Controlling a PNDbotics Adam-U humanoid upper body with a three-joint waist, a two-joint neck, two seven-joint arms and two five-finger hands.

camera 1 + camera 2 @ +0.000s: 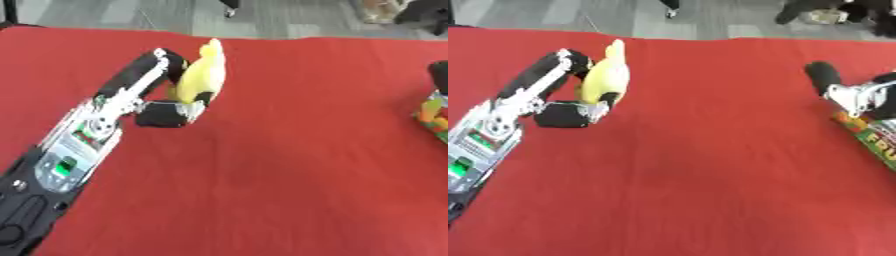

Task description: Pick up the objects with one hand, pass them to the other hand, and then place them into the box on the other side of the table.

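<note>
mid-transfer over the red desk (289, 150): yellow banana-like object (201, 75) lifted, clasped in curled fingers (166, 114) of left hand (162, 92). handover not yet begun, right hand (846, 90) waiting well apart beside colourful box (877, 137), its fingers impossible to read. passing and boxing remaining.

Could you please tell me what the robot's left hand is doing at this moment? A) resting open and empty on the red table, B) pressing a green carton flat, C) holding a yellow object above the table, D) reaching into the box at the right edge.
C: the left robot hand has its fingers and thumb curled round the yellow object, above the red table.
</note>
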